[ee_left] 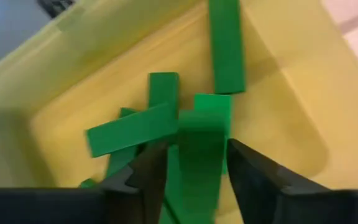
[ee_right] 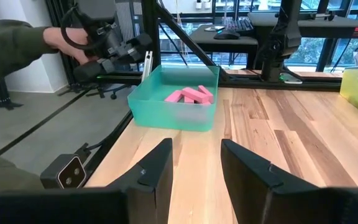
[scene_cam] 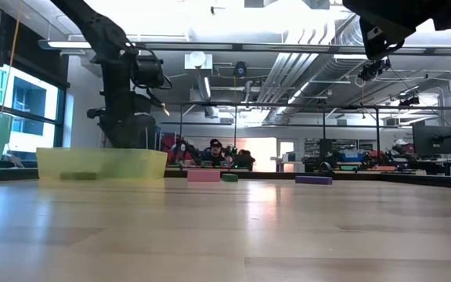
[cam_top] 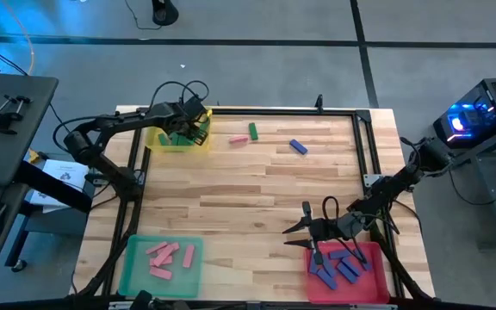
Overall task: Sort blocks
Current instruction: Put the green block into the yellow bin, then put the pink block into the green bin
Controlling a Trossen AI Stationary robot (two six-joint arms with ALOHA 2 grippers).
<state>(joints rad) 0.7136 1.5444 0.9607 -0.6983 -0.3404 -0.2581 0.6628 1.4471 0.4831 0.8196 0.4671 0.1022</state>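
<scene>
My left gripper (cam_top: 195, 129) (ee_left: 197, 146) hangs over the yellow tray (cam_top: 158, 142) at the table's far left, opening around a green block. More green blocks (ee_left: 132, 130) lie in that tray. My right gripper (cam_top: 298, 236) (ee_right: 196, 149) is open and holds nothing, just left of the red tray (cam_top: 373, 258), where several blue blocks (cam_top: 338, 269) lie. Pink blocks (cam_top: 166, 256) lie in the green tray (cam_top: 132, 275). A pink block (cam_top: 239, 139), a green block (cam_top: 253, 131) and a blue block (cam_top: 298, 146) lie flat on the far part of the table. My left gripper is letting go of a green block (ee_left: 204, 124) between its two fingers, which come from above and point down into the yellow tray. The block runs along the fingers, and its free end sticks out past the fingertips. It is above the other green blocks.
A black frame rail (cam_top: 274, 112) runs along the table's edges. Bare wood (cam_top: 231, 198) lies between the three trays. In the right wrist view a person's sleeve and hand (ee_right: 55, 37) show beyond the table, near the green tray (ee_right: 176, 96).
</scene>
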